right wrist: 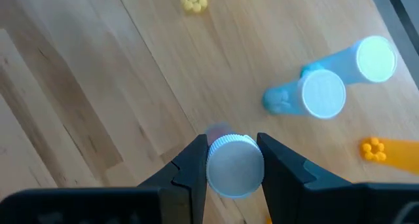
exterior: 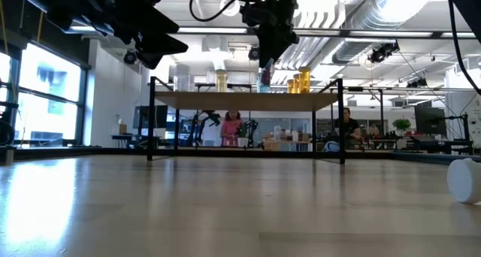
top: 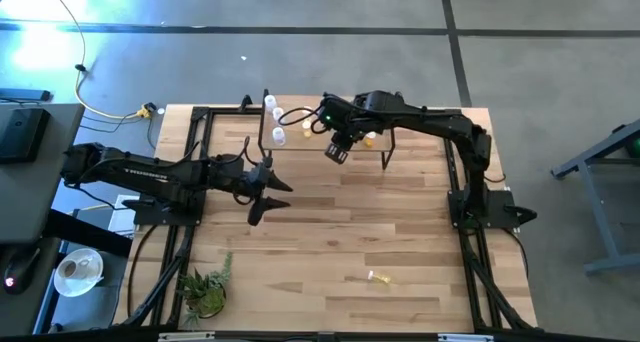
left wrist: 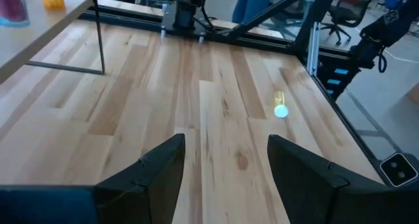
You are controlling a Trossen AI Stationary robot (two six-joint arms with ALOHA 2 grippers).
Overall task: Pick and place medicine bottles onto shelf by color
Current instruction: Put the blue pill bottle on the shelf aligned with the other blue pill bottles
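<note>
Two dark robot arms reach over one wooden bench. One low shelf stands on it. From above, roughly seven small medicine bottles sit on the shelf: three pale ones at one end and some yellow ones near the other, though the arm hides part of that group. One more yellow bottle lies alone on the bench. One potted plant sits at a corner.

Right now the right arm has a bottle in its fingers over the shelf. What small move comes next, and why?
Probably lower the right gripper straight down until its white-capped bottle stands on the shelf, beside the two bluish bottles, then open. The fingers are shut on the bottle above the board. The left gripper waits open over the table.
</note>
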